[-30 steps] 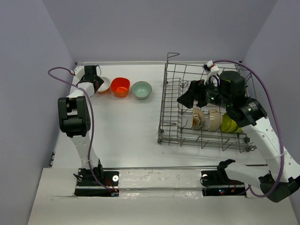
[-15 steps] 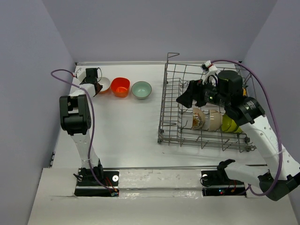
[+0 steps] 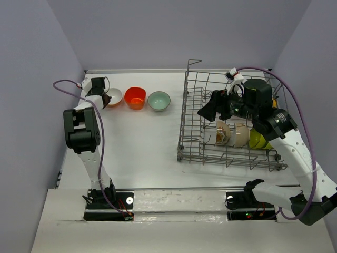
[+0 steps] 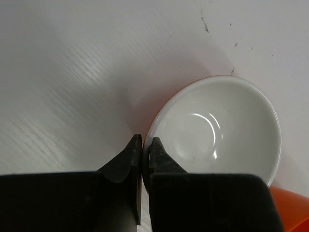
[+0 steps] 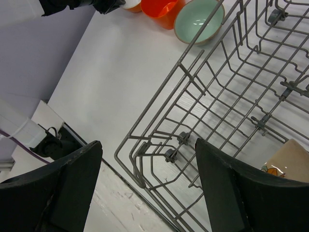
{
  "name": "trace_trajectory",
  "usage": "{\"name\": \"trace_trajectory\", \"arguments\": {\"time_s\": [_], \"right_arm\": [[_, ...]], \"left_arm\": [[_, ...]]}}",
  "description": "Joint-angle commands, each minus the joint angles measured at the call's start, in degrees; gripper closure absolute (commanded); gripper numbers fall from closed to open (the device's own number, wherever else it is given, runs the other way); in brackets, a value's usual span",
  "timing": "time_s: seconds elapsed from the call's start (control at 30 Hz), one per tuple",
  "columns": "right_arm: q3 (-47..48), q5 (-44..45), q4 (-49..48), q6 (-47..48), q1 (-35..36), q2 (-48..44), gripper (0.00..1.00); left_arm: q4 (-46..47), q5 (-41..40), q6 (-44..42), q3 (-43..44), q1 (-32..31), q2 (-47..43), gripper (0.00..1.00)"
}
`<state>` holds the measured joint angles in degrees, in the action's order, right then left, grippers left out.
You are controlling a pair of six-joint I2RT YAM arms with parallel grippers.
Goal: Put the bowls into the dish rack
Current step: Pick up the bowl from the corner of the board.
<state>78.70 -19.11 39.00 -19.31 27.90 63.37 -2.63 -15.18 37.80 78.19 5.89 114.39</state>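
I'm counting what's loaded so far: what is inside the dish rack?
At least four bowls stand in the dish rack: a patterned bowl, a cream bowl and two green bowls. The right arm covers the rack's far right part.

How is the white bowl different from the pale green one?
The left end effector pinches the white bowl at its rim; nothing touches the pale green bowl. The white bowl sits farther from the dish rack, the pale green bowl nearer. Both stand upright on the table.

White table: dish rack (right side); white bowl, orange bowl, teal bowl far left.
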Motion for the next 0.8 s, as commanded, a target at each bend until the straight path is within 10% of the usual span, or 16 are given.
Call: {"name": "trace_trajectory", "arguments": {"time_s": [0.0,0.77], "right_arm": [[2.25,-0.75,-1.91,-0.11,0.58,-0.44,0.17],[4.18,5.66,-0.69,0.5,0.58,-0.27,0.16]], "left_arm": [[0.17,-0.46,-1.59,-1.02,0.53,-5.75,1.0],[-11.76,4.37,-5.45,1.16,-1.23,-32.9,1.0]]}}
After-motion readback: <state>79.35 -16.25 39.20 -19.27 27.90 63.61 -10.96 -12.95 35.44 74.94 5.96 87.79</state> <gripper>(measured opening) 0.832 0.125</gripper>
